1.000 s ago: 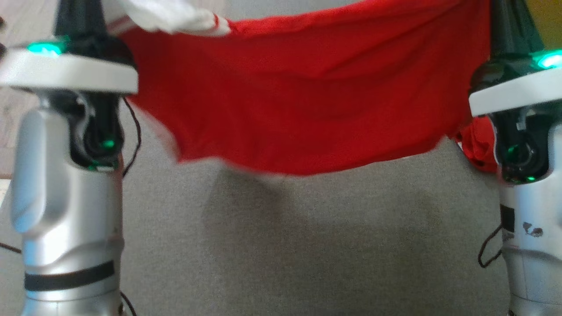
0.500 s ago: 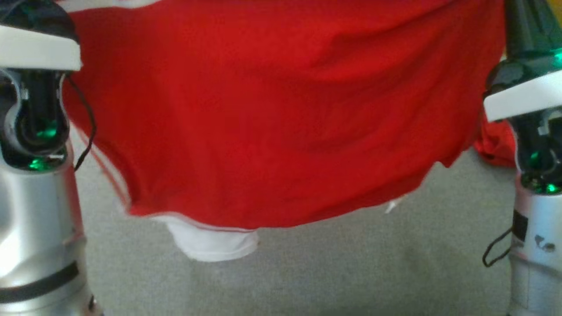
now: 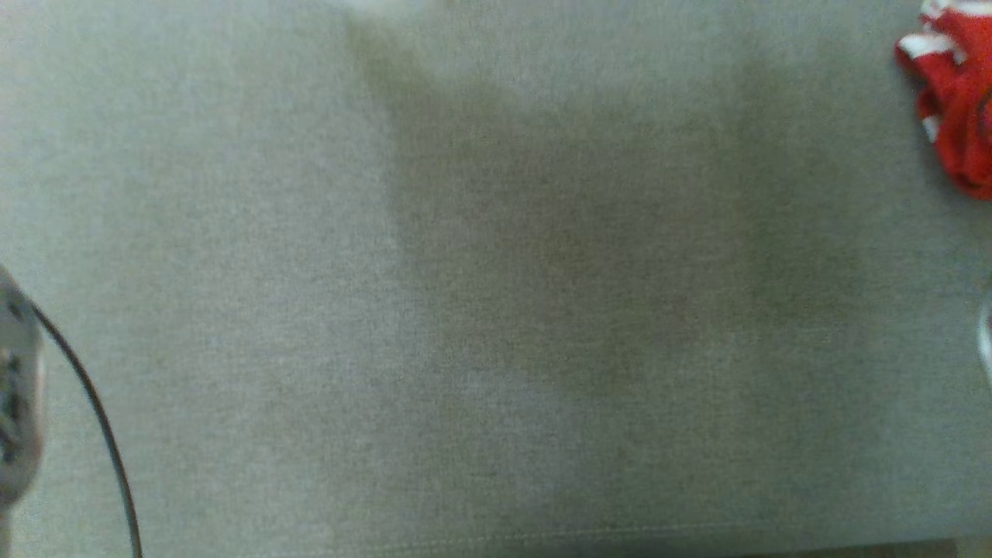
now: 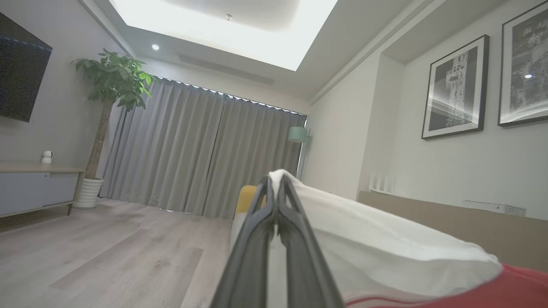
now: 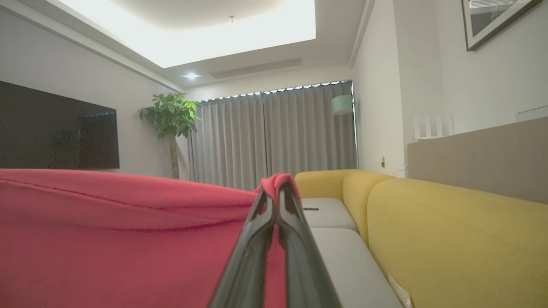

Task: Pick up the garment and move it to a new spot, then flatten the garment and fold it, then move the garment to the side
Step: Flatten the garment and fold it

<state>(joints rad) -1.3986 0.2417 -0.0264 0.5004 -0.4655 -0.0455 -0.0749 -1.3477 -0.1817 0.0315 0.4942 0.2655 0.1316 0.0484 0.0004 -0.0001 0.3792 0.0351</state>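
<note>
Red cloth of the garment [image 5: 107, 222] is bunched at the tips of the right gripper [image 5: 276, 188], whose two dark fingers are pressed together on a fold of it. From there the shirt stretches in a fairly taut sheet toward the other arm. The left gripper [image 4: 275, 185] is likewise closed tight, pinching the white sleeve [image 4: 385, 252], with red showing just beneath. So the shirt hangs raised between both arms, probably above the grey fabric surface [image 3: 496, 310] that the head camera looks down on. The step in hand looks like carrying it to a new spot before spreading it. To do that well, both pinches should hold firm while the arms travel level and equally far apart, so the sheet neither sags nor slips. In lowering, the hanging edge should touch first, then the cloth be drawn flat. The landing place ought to be well apart from the small red bundle [image 3: 957, 108] at the upper right of the head view. Beyond are a yellow sofa [image 5: 449, 231], grey curtains [image 4: 192, 158] and a potted plant [image 4: 111, 85].
</note>
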